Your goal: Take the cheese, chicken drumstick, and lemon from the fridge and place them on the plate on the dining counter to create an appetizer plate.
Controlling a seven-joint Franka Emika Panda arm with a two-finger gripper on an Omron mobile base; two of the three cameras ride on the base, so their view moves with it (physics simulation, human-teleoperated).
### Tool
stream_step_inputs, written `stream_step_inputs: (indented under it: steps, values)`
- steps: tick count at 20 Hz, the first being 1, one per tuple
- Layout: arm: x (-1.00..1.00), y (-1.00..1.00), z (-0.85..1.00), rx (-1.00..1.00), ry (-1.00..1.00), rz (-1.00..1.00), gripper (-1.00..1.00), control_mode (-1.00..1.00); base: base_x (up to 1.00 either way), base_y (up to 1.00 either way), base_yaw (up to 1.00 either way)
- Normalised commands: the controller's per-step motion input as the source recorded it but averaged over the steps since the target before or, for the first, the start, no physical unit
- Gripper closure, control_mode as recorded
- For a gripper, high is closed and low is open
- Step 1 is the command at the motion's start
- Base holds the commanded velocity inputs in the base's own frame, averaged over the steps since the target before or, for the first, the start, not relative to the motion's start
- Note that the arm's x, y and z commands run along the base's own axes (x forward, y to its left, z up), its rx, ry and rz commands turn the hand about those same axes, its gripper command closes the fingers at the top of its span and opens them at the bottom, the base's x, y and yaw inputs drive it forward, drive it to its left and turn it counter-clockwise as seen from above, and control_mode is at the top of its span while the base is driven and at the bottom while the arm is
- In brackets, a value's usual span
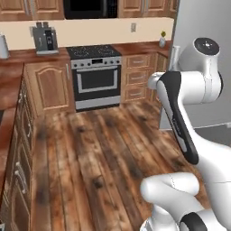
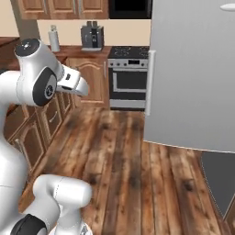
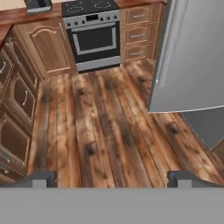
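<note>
Kitchen with a plank wood floor, seen from the base and from the hand. Gripper: the two dark finger tips stand far apart at opposite sides of the hand view, jaws fully spread, with nothing between them but bare floor below. Fridge: a tall light-grey cabinet with its door open, the long white handle running down the door edge that faces the oven; it stands just right of the gripper's line of sight in the hand view and fills the right side of the right base view. Its contents cannot be seen, so the cheese, drumstick and lemon cannot be located. Arm: the white links with dark joints rise in front of the fridge in the left base view, and left of the fridge, well apart from it, in the right base view. Oven: a steel range with a dark hob, set against the back wall left of the fridge, with a column of wooden drawers between the two. Coffee machine: on the counter left of the oven. Cabinets: brown wooden doors lining the side of the room opposite the fridge.
</note>
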Motion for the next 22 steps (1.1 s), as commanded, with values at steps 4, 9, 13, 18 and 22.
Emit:
stream_step_inputs:
  steps: [4, 9, 13, 18, 22]
  values:
    - [0.0, 0.0, 0.0, 0.0, 0.0, 0.0, -1.0, 1.0, 0.99, 0.38, -0.31]
    - [0.0, 0.0, 0.0, 0.0, 0.0, 0.0, -1.0, 1.0, 0.82, 0.5, -0.36]
    - [0.0, 0.0, 0.0, 0.0, 0.0, 0.0, -1.0, 1.0, 0.67, 0.54, -0.42]
    - [0.0, 0.0, 0.0, 0.0, 0.0, 0.0, -1.0, 1.0, 0.58, 0.54, -0.48]
    - [0.0, 0.0, 0.0, 0.0, 0.0, 0.0, -1.0, 1.0, 0.47, 0.58, -0.5]
